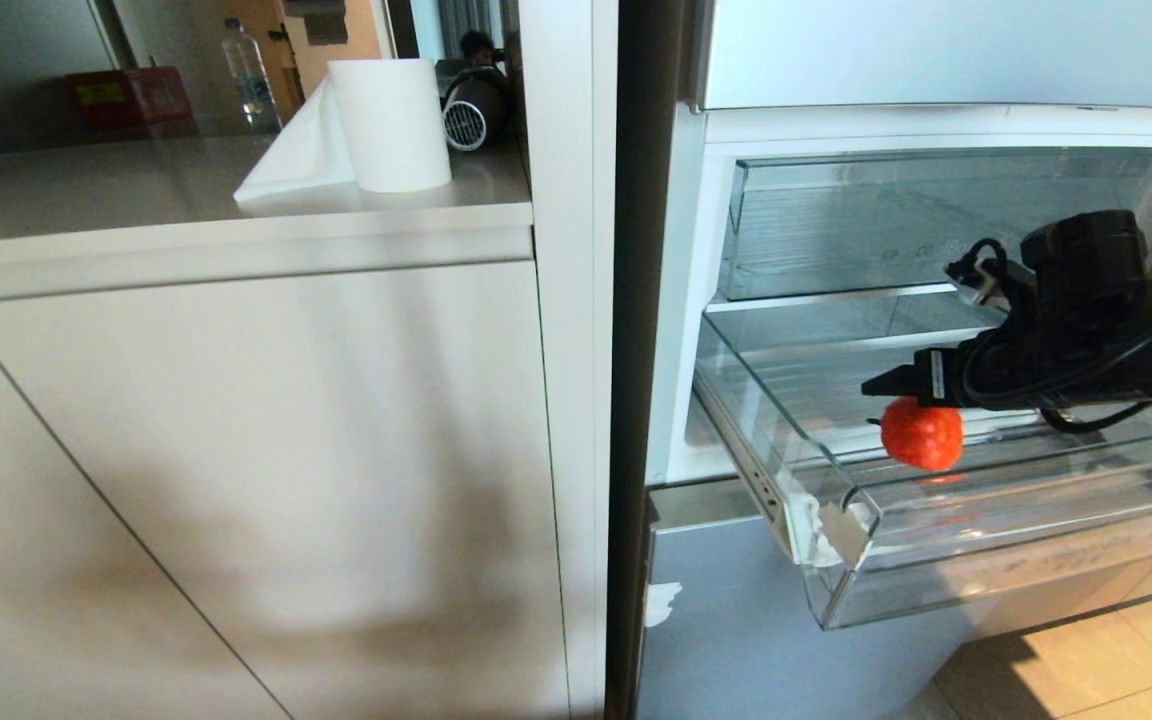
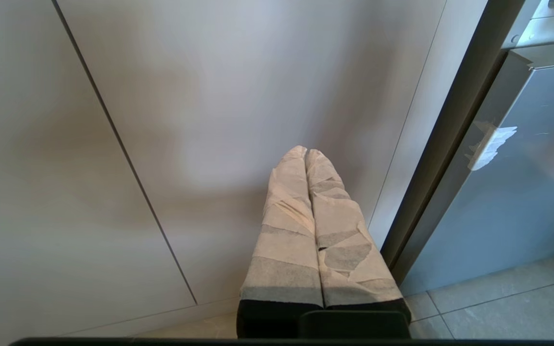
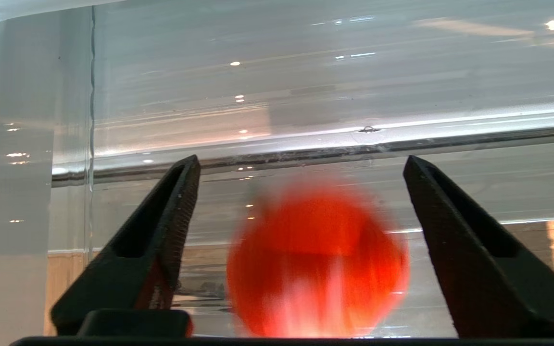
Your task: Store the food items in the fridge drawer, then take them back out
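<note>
Fridge drawer [image 1: 841,505], clear plastic, is standing pulled out of the fridge body, whitish tape wrapping its near front corner, a metal slide rail [image 1: 751,470] showing along its left side. Nothing is lying on its floor that can be made out; the tomato [image 1: 922,433] is showing blurred above the floor, and contact with it cannot be told. A second clear bin [image 1: 836,225] is sitting closed above.

Left of the fridge, the pale tabletop [image 1: 186,200] is carrying a white paper towel roll [image 1: 388,124] with one sheet trailing, a clear bottle [image 1: 248,75], a red box [image 1: 131,97] and a dark round appliance [image 1: 474,105].

Tiled floor [image 1: 1116,670] is showing below the drawer.
</note>
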You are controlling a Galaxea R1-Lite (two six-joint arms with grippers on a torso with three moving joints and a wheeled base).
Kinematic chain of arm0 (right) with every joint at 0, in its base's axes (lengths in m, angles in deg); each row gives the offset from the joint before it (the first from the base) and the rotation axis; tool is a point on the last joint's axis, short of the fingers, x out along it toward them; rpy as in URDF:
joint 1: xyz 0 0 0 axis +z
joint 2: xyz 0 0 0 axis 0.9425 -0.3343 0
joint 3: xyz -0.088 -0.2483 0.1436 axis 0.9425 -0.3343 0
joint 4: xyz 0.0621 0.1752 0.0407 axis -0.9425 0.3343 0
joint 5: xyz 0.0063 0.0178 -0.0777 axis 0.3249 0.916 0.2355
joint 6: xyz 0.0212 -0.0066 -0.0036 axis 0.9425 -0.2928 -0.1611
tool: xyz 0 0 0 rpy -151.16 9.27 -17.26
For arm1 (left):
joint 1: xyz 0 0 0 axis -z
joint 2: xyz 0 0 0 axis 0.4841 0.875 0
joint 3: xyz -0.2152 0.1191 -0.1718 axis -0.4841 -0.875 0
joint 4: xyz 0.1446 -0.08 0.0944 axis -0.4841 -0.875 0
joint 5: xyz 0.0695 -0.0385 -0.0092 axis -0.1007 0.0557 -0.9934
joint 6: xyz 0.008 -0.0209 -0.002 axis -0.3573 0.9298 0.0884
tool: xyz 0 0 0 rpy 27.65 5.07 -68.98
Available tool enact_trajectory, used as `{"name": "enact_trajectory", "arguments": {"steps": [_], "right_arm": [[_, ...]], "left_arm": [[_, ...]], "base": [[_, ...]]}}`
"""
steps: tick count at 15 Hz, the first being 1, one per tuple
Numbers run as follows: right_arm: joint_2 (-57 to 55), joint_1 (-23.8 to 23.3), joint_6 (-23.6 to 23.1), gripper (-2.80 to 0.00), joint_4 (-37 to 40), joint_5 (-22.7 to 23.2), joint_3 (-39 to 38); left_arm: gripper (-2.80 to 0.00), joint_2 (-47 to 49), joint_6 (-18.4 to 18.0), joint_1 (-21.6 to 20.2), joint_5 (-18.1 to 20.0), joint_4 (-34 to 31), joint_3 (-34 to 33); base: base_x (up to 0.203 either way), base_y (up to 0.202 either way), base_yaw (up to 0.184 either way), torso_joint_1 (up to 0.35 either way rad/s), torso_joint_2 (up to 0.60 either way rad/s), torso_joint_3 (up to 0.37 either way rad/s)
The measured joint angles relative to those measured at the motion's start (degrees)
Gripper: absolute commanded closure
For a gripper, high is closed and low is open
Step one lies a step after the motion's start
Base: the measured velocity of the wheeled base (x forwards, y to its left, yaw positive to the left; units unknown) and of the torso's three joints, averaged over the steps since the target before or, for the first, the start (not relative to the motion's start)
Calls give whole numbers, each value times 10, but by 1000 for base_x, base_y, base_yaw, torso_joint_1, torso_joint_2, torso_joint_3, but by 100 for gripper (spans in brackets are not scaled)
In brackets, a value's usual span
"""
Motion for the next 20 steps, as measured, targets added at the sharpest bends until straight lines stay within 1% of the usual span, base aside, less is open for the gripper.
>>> {"name": "enact_trajectory", "arguments": {"steps": [3, 4, 8, 11, 13, 16, 20], "right_arm": [[19, 0, 0, -280, -2, 2, -6], [33, 0, 0, 0, -2, 3, -11], [142, 0, 5, 0, -21, 2, -68], [263, -1, 9, 0, -33, 0, -148], [356, -1, 9, 0, -36, -1, -221], [508, -6, 8, 0, -48, -8, -361], [714, -10, -12, 0, -64, -19, -527]], "left_arm": [[0, 0, 0, 0, 0, 0, 0], [0, 0, 0, 0, 0, 0, 0], [0, 0, 0, 0, 0, 0, 0], [0, 0, 0, 0, 0, 0, 0], [0, 0, 0, 0, 0, 0, 0], [0, 0, 0, 0, 0, 0, 0], [0, 0, 0, 0, 0, 0, 0]], "base": [[0, 0, 0, 0, 0, 0], [0, 0, 0, 0, 0, 0], [0, 0, 0, 0, 0, 0], [0, 0, 0, 0, 0, 0], [0, 0, 0, 0, 0, 0], [0, 0, 0, 0, 0, 0], [0, 0, 0, 0, 0, 0]]}}
